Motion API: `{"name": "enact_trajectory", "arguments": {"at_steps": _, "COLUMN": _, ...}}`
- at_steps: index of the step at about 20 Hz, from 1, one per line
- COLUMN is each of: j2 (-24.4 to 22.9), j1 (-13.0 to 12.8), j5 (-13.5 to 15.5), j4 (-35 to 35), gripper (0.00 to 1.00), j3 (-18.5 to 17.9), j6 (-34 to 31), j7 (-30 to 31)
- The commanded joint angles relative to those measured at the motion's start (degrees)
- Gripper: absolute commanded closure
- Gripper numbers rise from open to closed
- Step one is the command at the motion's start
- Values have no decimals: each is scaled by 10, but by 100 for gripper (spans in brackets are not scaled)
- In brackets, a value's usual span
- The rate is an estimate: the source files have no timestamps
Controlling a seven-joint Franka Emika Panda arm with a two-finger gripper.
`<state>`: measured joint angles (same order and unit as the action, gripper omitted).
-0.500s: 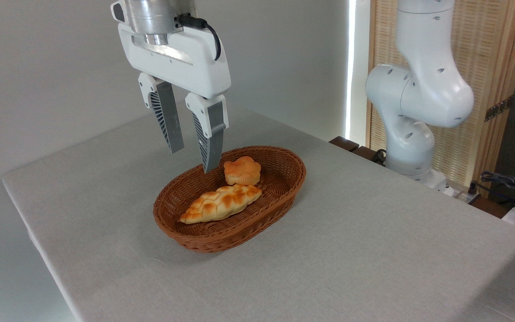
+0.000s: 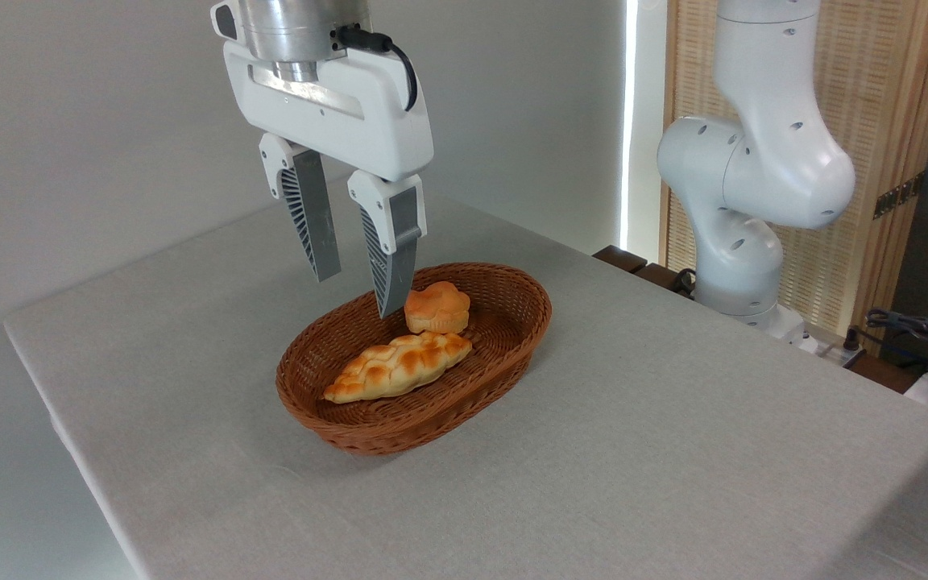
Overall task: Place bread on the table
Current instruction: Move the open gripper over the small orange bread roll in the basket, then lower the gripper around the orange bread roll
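Overhead, the gripper (image 2: 357,296) hangs with its fingers (image 2: 393,259) spread apart and empty, both tips well above the bread (image 2: 437,308). That bun sits in the basket (image 2: 432,419), touching a braided loaf (image 2: 398,366), on the table (image 2: 673,451).

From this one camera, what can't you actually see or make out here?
- Back of the round bun: faces away from the camera.
- Basket floor: covered by the bun and the braided loaf.
- Arm's upper part: cut off by the top edge.
- Table's near edge: cut off at the bottom.
- Cables at far right: too small, cut off.
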<state>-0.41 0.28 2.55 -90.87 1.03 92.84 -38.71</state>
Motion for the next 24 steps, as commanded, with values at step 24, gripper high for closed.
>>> {"name": "enact_trajectory", "arguments": {"at_steps": 24, "j2": -172, "j1": -124, "j5": 62, "j4": -396, "gripper": 0, "j3": 45, "j6": 135, "j7": -22}}
